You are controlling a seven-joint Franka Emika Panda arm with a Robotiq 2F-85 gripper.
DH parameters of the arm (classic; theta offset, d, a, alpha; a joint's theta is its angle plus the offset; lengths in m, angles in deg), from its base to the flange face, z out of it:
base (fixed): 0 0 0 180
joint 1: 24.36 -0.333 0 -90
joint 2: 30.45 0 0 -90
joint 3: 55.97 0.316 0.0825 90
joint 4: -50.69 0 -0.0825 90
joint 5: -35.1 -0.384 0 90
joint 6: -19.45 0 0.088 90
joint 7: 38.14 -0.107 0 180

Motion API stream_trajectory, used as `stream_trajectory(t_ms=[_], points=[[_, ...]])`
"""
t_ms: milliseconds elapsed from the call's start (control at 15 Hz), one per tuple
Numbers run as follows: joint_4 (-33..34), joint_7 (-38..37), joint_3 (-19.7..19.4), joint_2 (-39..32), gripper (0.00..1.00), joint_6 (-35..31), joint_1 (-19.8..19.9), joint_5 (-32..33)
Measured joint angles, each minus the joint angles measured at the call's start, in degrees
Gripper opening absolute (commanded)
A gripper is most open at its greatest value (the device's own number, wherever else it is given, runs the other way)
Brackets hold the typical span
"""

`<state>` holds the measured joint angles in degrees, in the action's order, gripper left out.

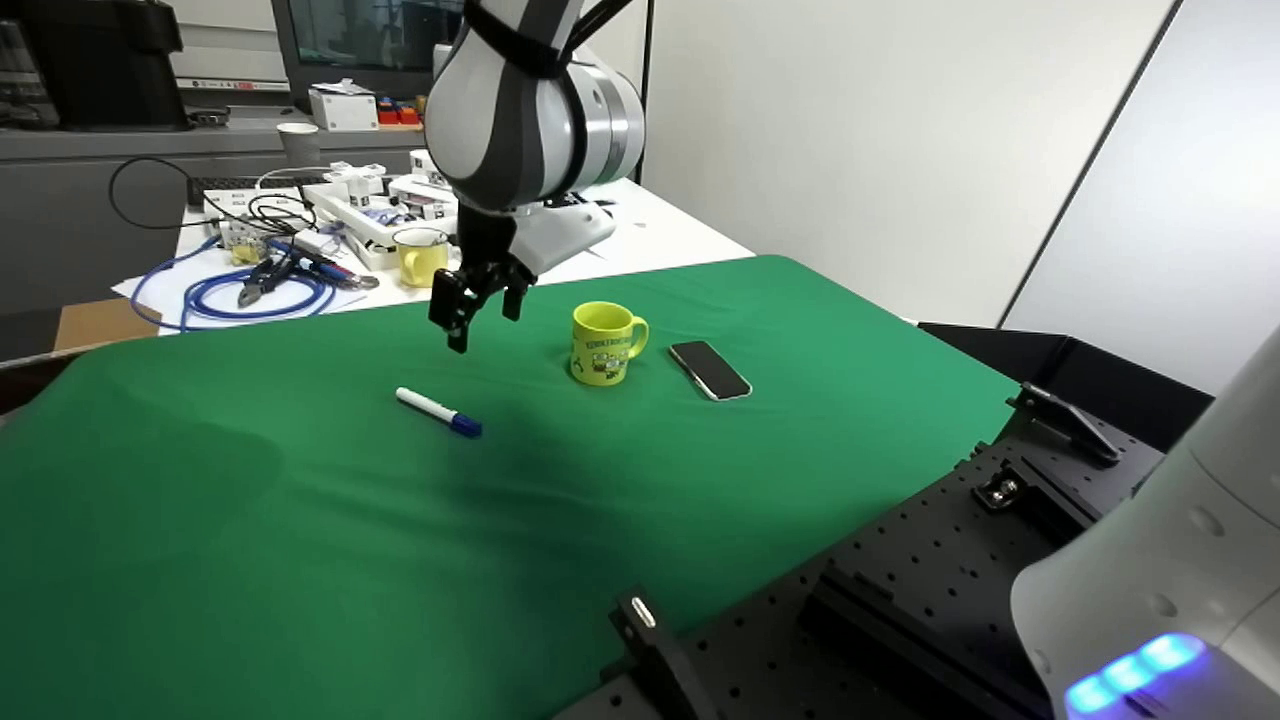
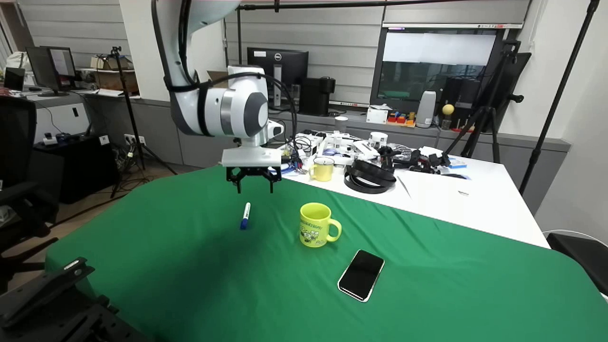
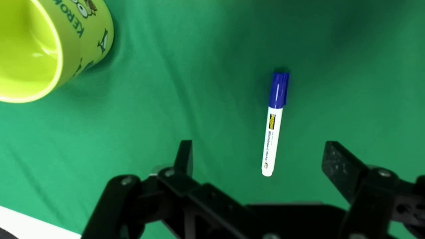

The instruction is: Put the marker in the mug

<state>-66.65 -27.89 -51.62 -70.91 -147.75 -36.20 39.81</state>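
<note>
The marker [image 1: 437, 411] is white with a dark blue cap and lies on the green cloth. It also shows in an exterior view [image 2: 245, 216] and in the wrist view [image 3: 273, 132]. The yellow-green mug [image 1: 602, 345] stands upright with its handle to the side, in both exterior views [image 2: 314, 225]. Part of it shows at the top left of the wrist view [image 3: 83, 39]. My gripper [image 1: 485, 328] is open and empty above the cloth, in both exterior views [image 2: 255, 191]. In the wrist view the marker's white end lies between the fingers [image 3: 259, 151], below them and apart.
A black phone [image 1: 711, 370] lies beside the mug, also in an exterior view [image 2: 361, 275]. Behind the green cloth, a white table [image 2: 437, 190] holds another yellow mug [image 2: 323, 169], a black coil [image 2: 368, 176], cables and pliers [image 1: 265, 278].
</note>
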Motion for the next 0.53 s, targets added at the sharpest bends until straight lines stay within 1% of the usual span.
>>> stream_trajectory(t_ms=[533], points=[[2.86,-1.31,0.21,-7.03,1.00,-4.42,-2.82,-0.08]])
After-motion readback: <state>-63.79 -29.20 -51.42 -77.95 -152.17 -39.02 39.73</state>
